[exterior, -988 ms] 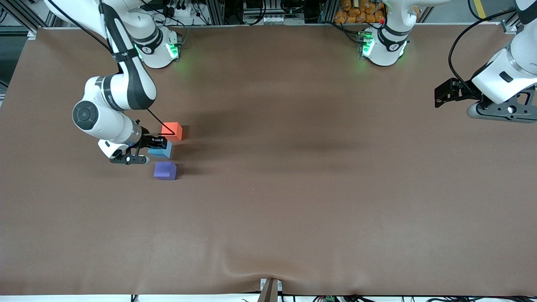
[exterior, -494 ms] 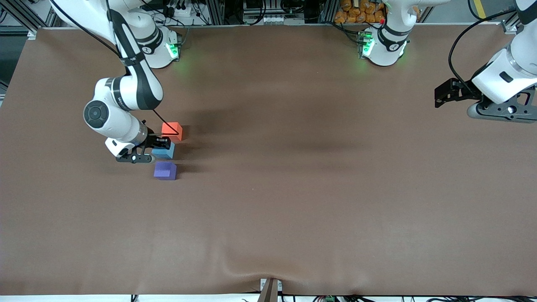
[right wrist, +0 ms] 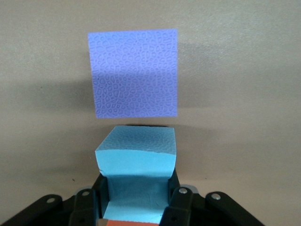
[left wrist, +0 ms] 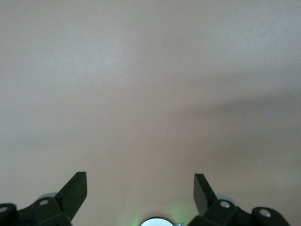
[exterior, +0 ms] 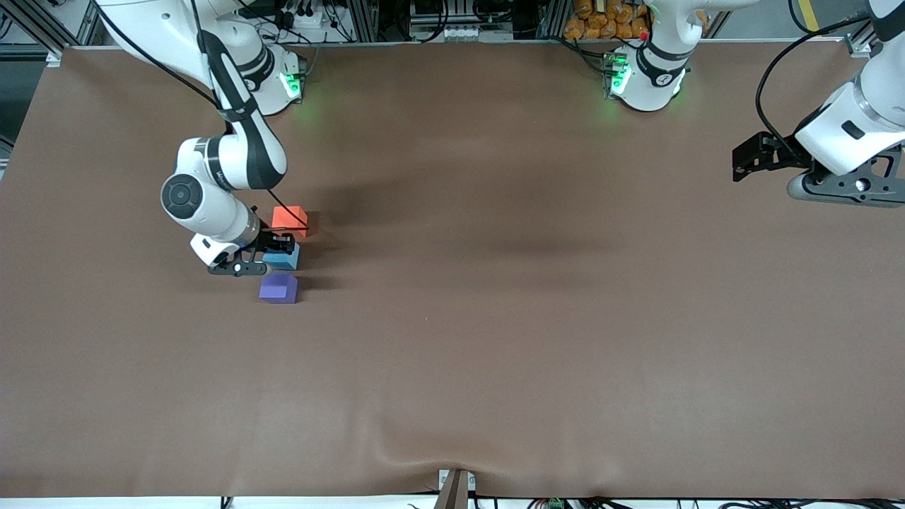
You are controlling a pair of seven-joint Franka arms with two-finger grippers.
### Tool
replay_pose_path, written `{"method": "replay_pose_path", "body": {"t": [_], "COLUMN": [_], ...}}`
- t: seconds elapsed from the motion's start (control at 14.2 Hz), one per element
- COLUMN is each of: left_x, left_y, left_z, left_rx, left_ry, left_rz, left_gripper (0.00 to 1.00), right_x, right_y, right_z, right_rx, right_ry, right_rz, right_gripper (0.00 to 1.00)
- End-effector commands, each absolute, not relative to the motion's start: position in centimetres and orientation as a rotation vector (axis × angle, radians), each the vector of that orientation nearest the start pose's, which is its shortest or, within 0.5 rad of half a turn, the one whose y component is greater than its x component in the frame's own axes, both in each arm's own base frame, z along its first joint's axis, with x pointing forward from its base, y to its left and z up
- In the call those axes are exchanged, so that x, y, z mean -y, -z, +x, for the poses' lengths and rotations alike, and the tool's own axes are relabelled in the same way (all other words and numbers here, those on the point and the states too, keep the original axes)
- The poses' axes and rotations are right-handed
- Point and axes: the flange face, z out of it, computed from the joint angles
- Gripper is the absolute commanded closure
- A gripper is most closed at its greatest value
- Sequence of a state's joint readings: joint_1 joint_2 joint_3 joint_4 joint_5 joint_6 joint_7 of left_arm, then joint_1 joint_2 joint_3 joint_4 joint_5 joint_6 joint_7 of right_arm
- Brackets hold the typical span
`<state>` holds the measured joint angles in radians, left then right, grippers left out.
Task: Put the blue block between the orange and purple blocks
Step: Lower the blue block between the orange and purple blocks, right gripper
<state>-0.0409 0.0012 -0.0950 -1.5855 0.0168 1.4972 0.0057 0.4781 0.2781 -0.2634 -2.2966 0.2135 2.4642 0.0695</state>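
- Right claw [exterior: 277, 249] is clamped on the blue block [exterior: 284, 256], low over the bench [exterior: 495, 318] toward the right arm's end, in the gap between the orange block [exterior: 290, 218] and the purple block [exterior: 278, 288].
- Left claw [exterior: 767, 157] hangs spread wide and holds nothing, over the bench's edge at the left arm's end, where that arm waits.
- From the front view all three cubes show in one short line: orange farthest from the camera, blue in the middle, purple nearest.
- From that view the claw body covers part of the blue block, so whether the cube rests on the bench or sits just above it cannot be told.
- Right wrist view shows what the front view hides: both black fingers [right wrist: 181, 200] press the blue block's [right wrist: 137, 157] two opposite sides, and the foam bulges slightly between them.
- That same view shows the purple block [right wrist: 135, 73] just beside the blue one, apart from it by a narrow strip of bench, with only a sliver of the orange block [right wrist: 131, 223] at the picture's edge.
- Left wrist view shows bare bench [left wrist: 150, 84] under the two parted fingertips [left wrist: 75, 190], and a round white thing with a green glow at the picture's bottom edge between them.
- Blue block is a cube with no long axis; its faces sit roughly square with those of the purple block.
- Bench is covered by a plain brown sheet with a few soft wrinkles near the front camera's edge.
- Along the arms' edge stand metal framing, cables and green lights on the arm bases [exterior: 640, 81].
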Motion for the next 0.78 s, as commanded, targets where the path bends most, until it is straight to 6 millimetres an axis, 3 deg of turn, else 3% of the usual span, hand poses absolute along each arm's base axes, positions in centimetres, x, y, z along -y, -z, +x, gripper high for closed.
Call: {"method": "replay_pose_path", "body": {"t": [0.0, 0.56, 0.63, 0.71], "left_x": [7.3, 7.9, 7.7, 7.8], "left_y": [-61.4, -60.3, -60.7, -60.9], "left_z": [54.4, 55.0, 55.1, 55.1], "left_rx": [-0.236, -0.249, -0.244, -0.248], "left_ry": [-0.123, -0.154, -0.140, -0.132], "left_rz": [-3.111, -3.112, -3.114, -3.111], "left_gripper": [0.00, 0.00, 0.00, 0.00], "right_x": [-11.2, -10.8, -10.6, -10.5], "right_y": [-21.7, -20.8, -20.9, -20.9], "right_z": [50.1, 49.8, 50.0, 50.1], "right_rx": [-0.001, -0.011, -0.019, -0.024], "right_ry": [-0.125, -0.136, -0.136, -0.138], "right_rz": [-3.101, -3.109, -3.108, -3.108], "right_gripper": [1.00, 0.99, 0.39, 0.00]}}
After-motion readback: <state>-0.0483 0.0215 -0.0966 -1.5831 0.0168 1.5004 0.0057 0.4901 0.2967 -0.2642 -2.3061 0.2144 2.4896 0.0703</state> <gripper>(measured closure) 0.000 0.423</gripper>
